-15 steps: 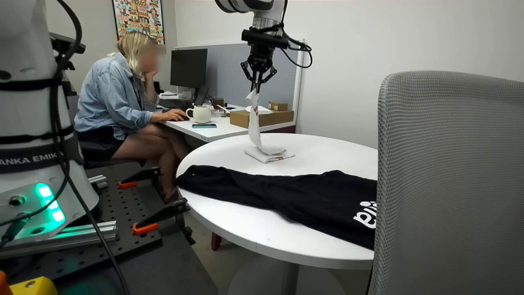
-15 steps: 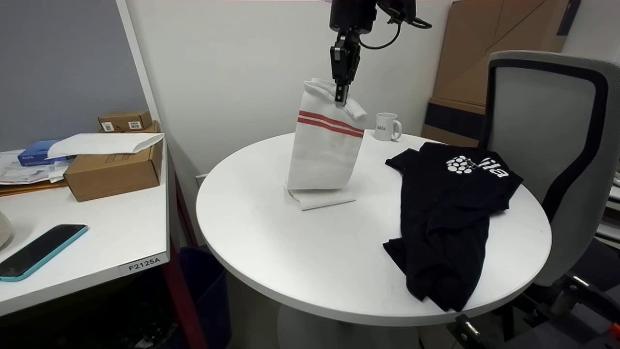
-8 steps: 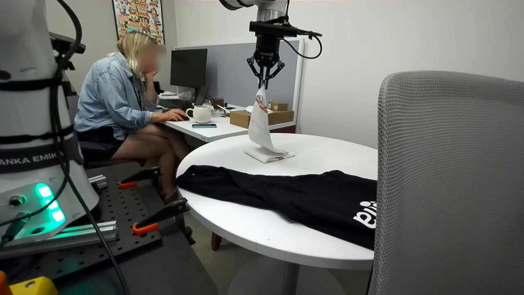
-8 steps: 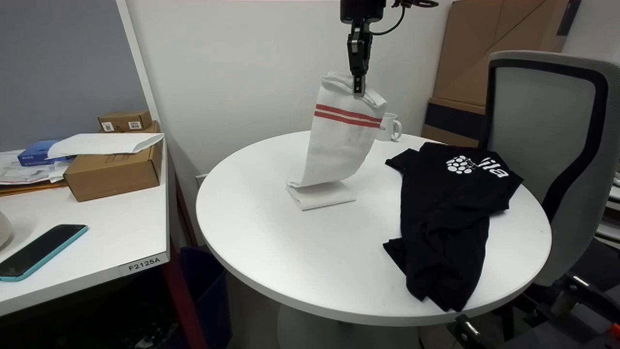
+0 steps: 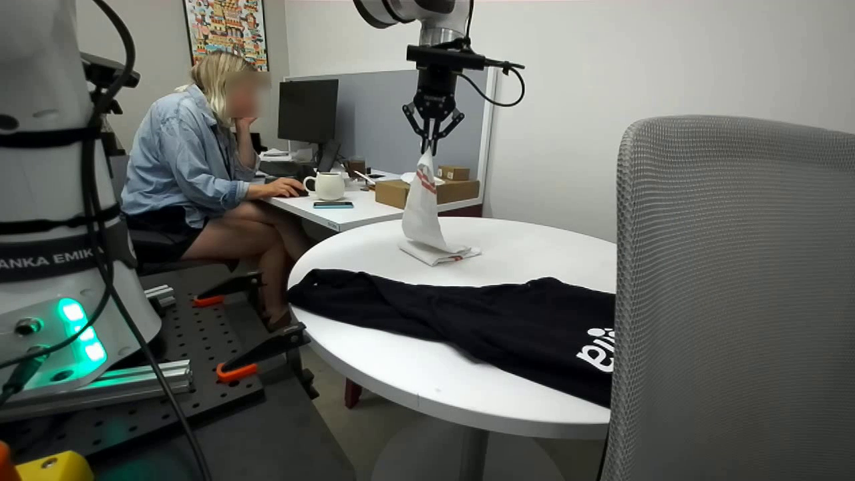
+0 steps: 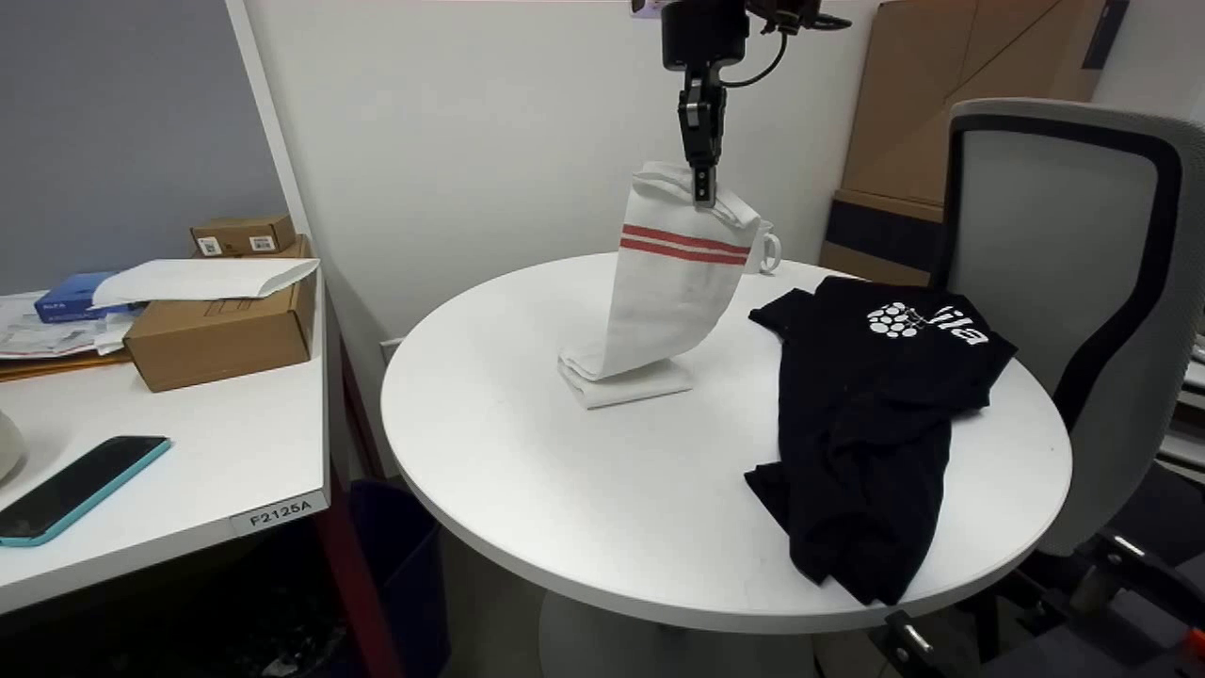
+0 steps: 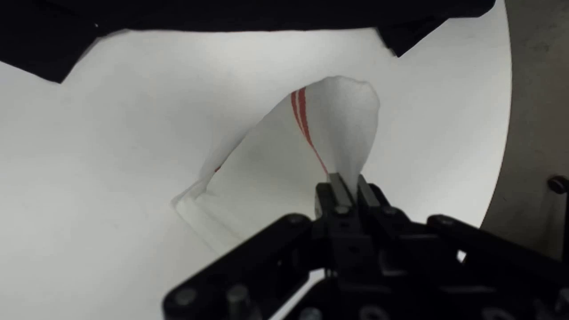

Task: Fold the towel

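The towel is white cloth with thin red stripes; it shows in both exterior views [image 5: 422, 210] [image 6: 670, 306] and in the wrist view [image 7: 271, 155]. My gripper [image 5: 429, 148] is shut on the towel's upper edge, also seen in an exterior view [image 6: 704, 193] and the wrist view [image 7: 352, 189]. The held part hangs down from the fingers, with the red stripes near the top. The towel's lower part lies folded flat on the white round table [image 6: 527, 471]. The held edge bunches between the fingertips, and a loose flap droops beside them.
A black garment with white lettering [image 6: 866, 405] lies on the same table, and its edge shows in the wrist view [image 7: 222, 15]. A white mug [image 6: 770, 250] stands partly behind the towel. A grey chair [image 5: 728, 300] stands at the table. A person [image 5: 187, 147] sits at a desk behind.
My gripper has moved to the right in both exterior views, first rising slightly, then lowering over the last half second. The held towel went with it and now leans over its folded lower part.
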Controlling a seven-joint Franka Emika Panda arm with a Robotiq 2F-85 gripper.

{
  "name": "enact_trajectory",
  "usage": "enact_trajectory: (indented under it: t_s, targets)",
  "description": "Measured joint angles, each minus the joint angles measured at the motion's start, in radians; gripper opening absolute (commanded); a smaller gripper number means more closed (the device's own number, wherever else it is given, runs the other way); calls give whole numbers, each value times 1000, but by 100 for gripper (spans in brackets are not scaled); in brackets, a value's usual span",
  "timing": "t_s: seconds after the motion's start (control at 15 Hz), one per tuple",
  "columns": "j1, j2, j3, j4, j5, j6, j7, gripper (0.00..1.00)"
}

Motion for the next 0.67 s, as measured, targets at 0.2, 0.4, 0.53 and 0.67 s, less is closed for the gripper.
enact_trajectory:
  t_s: [0.2,0.4,0.53,0.67]
  targets:
    - [0,28,1,4,3,7,54,1]
    - [-2,61,3,29,25,5,79,1]
    - [-7,94,6,65,54,0,47,1]
    - [-15,137,7,115,65,-3,5,1]
